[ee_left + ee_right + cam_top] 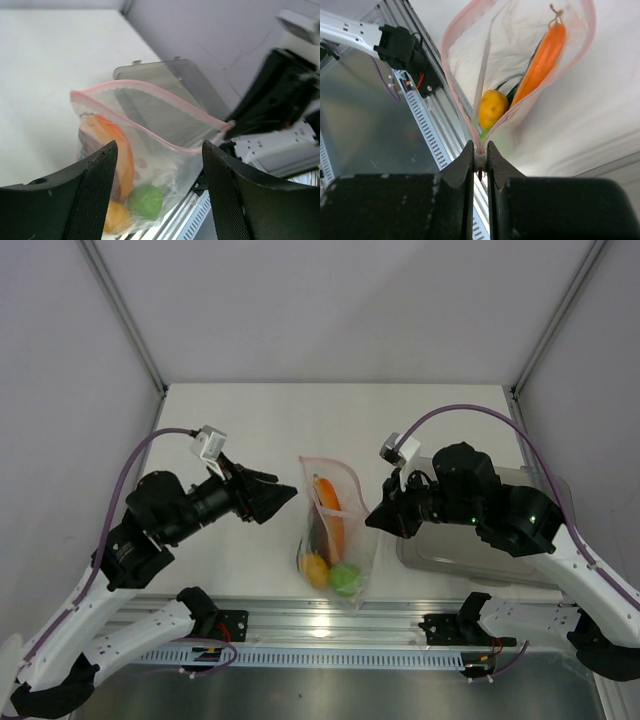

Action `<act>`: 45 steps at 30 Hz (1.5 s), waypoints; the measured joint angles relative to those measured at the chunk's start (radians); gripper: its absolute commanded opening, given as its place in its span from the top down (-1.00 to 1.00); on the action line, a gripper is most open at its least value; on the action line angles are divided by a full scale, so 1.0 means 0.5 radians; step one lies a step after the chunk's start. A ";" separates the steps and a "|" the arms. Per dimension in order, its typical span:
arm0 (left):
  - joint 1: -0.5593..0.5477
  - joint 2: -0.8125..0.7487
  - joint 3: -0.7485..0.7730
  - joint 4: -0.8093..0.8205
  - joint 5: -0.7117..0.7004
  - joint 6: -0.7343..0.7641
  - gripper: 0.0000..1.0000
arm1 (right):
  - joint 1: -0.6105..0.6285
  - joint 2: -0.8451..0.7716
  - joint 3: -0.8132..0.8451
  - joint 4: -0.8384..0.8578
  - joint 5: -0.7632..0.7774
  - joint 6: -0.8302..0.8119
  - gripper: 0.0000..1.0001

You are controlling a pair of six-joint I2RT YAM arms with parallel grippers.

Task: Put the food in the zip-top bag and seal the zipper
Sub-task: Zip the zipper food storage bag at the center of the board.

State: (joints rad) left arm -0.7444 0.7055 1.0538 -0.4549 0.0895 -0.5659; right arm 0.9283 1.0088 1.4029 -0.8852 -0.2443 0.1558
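Note:
The zip-top bag (352,540) hangs above the table's near middle with its mouth gaping. Its pink zipper (150,95) runs in two parted strips. Inside lies the food: a reddish-orange slice (542,60), a yellow-orange fruit (492,107), a green fruit (146,201) and a dark-green bit (512,92). My right gripper (480,148) is shut on the zipper's end at the bag's right corner (372,520). My left gripper (160,147) is open just left of the bag (288,492), the bag showing between its fingers without touching them.
A rigid clear tray (450,560) sits at the right under my right arm. The aluminium rail (330,625) with both arm bases runs along the near edge, just below the bag. Walls close in the back and both sides.

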 measured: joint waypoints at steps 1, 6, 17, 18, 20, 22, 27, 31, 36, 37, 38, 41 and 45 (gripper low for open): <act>0.000 -0.018 0.000 0.026 0.059 0.054 -0.44 | 0.000 -0.001 0.007 -0.027 -0.004 -0.024 1.00; 0.002 -0.058 0.001 0.253 0.526 0.278 -0.53 | -0.008 -0.003 0.009 -0.089 -0.049 -0.076 1.00; -0.014 0.176 0.001 0.629 1.456 0.524 -0.72 | -0.027 -0.179 -0.037 -0.150 -0.323 -0.105 1.00; -0.023 0.199 0.001 0.651 1.505 0.540 -0.74 | -0.027 -0.193 -0.038 -0.158 -0.343 -0.105 1.00; -0.045 0.243 0.001 0.688 1.581 0.562 -0.74 | -0.028 -0.214 -0.038 -0.174 -0.397 -0.104 1.00; -0.089 0.291 0.002 0.734 1.650 0.593 -0.75 | -0.027 -0.224 -0.038 -0.186 -0.436 -0.102 1.00; -0.291 0.443 0.071 0.766 1.770 0.716 -0.79 | -0.028 -0.256 -0.053 -0.201 -0.503 -0.065 1.00; -0.428 0.581 0.193 0.771 1.832 0.822 -0.85 | -0.028 -0.285 -0.058 -0.237 -0.562 -0.034 1.00; -0.536 0.734 0.331 0.770 1.927 0.924 -0.86 | -0.028 -0.298 -0.058 -0.288 -0.610 0.002 1.00; -0.546 0.763 0.351 0.770 1.942 0.932 -0.86 | -0.028 -0.301 -0.058 -0.291 -0.615 0.009 1.00; -0.556 0.803 0.381 0.771 1.971 0.941 -0.86 | -0.028 -0.304 -0.058 -0.292 -0.623 0.015 1.00; -0.581 0.942 0.466 0.761 2.026 0.953 -0.86 | -0.028 -0.320 -0.058 -0.296 -0.632 0.027 1.00; -0.636 1.106 0.505 0.746 2.026 0.961 -0.86 | -0.027 -0.333 -0.058 -0.300 -0.647 0.039 1.00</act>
State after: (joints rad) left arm -1.0626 1.2583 1.3064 -0.0818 1.1027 -0.0853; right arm 0.9146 0.8421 1.3739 -1.0351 -0.5678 0.1753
